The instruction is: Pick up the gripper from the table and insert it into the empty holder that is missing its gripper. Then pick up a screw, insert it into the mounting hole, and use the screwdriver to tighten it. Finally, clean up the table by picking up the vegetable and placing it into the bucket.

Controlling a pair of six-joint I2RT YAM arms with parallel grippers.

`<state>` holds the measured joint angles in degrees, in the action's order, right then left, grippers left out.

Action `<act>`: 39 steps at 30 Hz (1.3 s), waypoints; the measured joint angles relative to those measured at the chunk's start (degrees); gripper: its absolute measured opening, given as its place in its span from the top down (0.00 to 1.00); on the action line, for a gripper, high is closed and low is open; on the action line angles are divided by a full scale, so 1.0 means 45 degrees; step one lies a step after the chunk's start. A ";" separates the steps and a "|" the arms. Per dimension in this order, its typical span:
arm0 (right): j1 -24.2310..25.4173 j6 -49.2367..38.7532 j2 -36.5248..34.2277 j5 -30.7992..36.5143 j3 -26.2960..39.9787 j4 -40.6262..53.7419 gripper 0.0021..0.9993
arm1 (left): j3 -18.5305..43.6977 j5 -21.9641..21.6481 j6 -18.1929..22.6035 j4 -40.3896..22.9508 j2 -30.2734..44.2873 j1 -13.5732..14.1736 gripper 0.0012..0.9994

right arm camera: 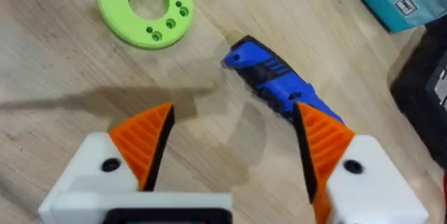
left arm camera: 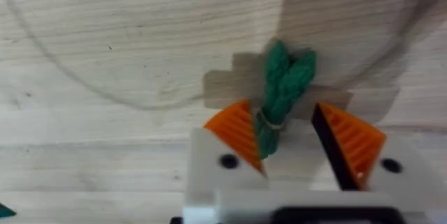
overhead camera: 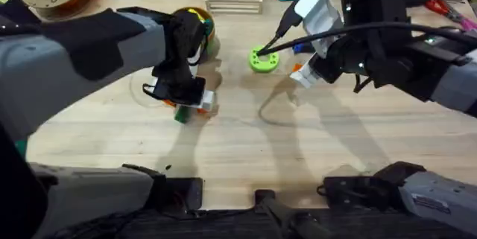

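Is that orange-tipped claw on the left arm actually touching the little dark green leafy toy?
Touching. In the left wrist view one orange pad of the left end effector presses against the toy vegetable; the other stands apart.

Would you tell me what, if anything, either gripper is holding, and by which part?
Neither holds anything yet: the left gripper straddles the vegetable near its stem end, jaws open. The right gripper is open, empty.

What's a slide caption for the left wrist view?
Left gripper open around the green toy vegetable lying on the wooden table.
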<state>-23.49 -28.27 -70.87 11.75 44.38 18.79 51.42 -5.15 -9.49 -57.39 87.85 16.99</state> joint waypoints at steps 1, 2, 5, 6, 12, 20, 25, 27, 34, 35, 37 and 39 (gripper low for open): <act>0.0000 0.0000 -0.0005 0.0000 0.0000 0.0000 0.01 | 0.0000 -0.0004 -0.0004 0.0001 0.0064 0.0000 0.44; 0.0000 0.0000 -0.0004 0.0000 0.0000 0.0005 0.01 | 0.0000 0.0011 -0.0045 0.0005 0.0089 0.0000 0.55; 0.0000 0.0000 -0.0004 0.0000 0.0000 0.0010 0.01 | 0.0010 0.0007 -0.0013 0.0011 0.0099 -0.0010 0.94; 0.0000 0.0000 -0.0002 0.0000 0.0000 0.0010 0.01 | 0.0015 -0.0004 -0.0003 0.0014 0.0099 -0.0010 0.98; 0.0000 0.0000 -0.0001 0.0000 0.0000 0.0015 0.01 | 0.0709 0.0031 0.0003 -0.1207 0.0099 -0.0010 0.98; 0.0000 0.0000 -0.0005 0.0000 0.0000 0.0015 0.01 | 0.5257 0.0097 0.0003 -0.4821 0.0014 -0.0010 0.98; 0.0000 0.0000 -0.0005 0.0000 0.0000 0.0015 0.01 | 0.7330 0.0092 -0.0001 -0.3346 -0.0143 -0.0010 0.98; 0.0000 0.0000 -0.0005 0.0000 0.0000 0.0015 0.01 | 0.7537 0.0092 -0.0006 -0.2062 -0.0178 -0.0023 0.98; 0.0000 0.0000 0.0000 0.0000 0.0000 0.0019 0.01 | 0.7567 -0.0775 -0.1634 0.0671 0.0296 -0.0257 0.98; 0.0000 0.0000 -0.0001 0.0000 0.0000 0.0019 0.01 | 0.7567 -0.0966 -0.2171 0.0715 0.0485 -0.0315 0.98; 0.0000 0.0000 -0.0004 0.0000 0.0000 0.0019 0.01 | 0.7567 -0.1197 -0.3256 0.0696 0.0929 -0.0416 0.98; 0.0000 0.0000 -0.0005 0.0000 0.0000 0.0019 0.01 | 0.7567 -0.1313 -0.4284 0.0691 0.1401 -0.0468 0.98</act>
<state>-23.49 -28.27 -70.89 11.75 44.38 18.87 85.47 -11.06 -28.77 -54.28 94.15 14.89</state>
